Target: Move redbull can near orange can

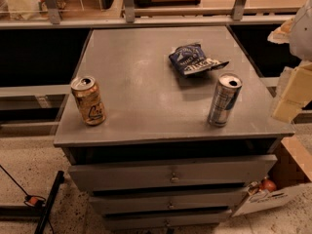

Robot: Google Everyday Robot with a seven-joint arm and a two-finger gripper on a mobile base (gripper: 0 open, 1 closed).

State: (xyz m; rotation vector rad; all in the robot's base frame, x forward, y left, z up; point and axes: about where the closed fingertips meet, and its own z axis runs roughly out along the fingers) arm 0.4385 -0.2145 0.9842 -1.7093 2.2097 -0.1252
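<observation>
Camera view: redbull can [224, 100] upright at 4 o'clock, orange can [88, 100] at 8, well apart. Gripper [291, 95] at 3 o'clock, beside cabinet [141, 67]; grip state: open.

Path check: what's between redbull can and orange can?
Bare tabletop between redbull can and orange can, camera view; snack bag farther back. Gripper at right edge.

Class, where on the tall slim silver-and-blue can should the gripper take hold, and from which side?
Probably mid-body on the tall slim silver-and-blue can, jaws across its round wall, since it stands upright. Come from the right: the cream gripper hangs just off the right edge of the grey cabinet top, and nothing lies between them.
</observation>
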